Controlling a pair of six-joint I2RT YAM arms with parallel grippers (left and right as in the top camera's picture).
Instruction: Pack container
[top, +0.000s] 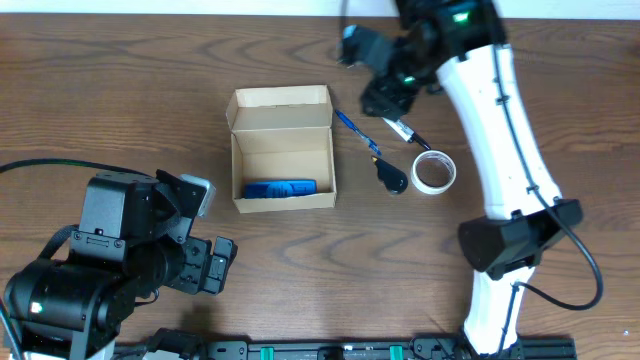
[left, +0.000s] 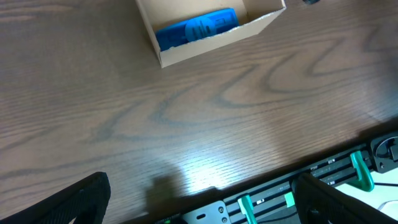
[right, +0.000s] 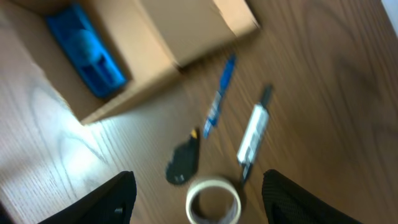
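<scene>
The container (top: 283, 150) is a tan cardboard box, open, with its flap lid standing at the far side. A blue flat item (top: 280, 189) lies inside along the near wall. To the box's right lie a blue pen (top: 355, 130), a white-and-black marker (top: 405, 132), a small black object (top: 392, 178) and a tape roll (top: 434, 171). My right gripper (top: 383, 98) hovers open above the pen and marker. In the blurred right wrist view the tape roll (right: 213, 200) shows between the open fingers (right: 109, 199), well below them. My left gripper (top: 218, 262) stands open near the front left, nothing in it.
In the left wrist view the container (left: 186, 53) and the blue item (left: 196, 28) are far ahead, with bare wood in between. The table's front edge with a black rail (left: 280, 193) runs just under the left gripper (left: 205, 208).
</scene>
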